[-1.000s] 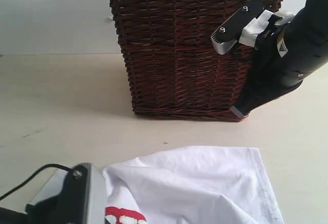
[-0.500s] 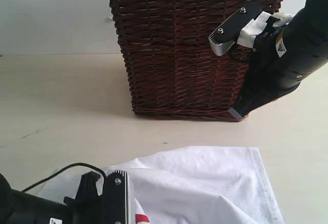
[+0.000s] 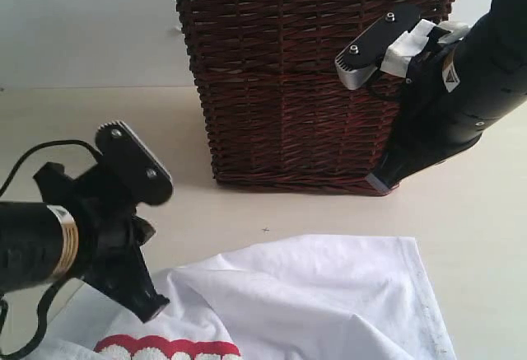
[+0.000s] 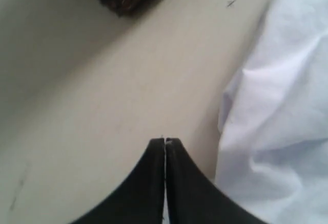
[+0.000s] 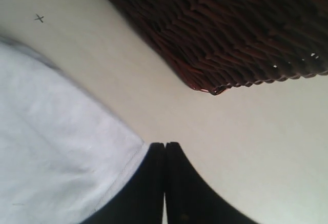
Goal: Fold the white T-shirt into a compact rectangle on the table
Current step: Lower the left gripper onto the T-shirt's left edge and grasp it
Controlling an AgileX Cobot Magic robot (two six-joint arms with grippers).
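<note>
- left gripper: fingers pressed together, tips over bare table, white t-shirt just beside.
- right gripper: also closed, between shirt corner and wicker basket.
- shirt rumpled, lettering nearest camera; long axis cropped, cannot tell.
</note>
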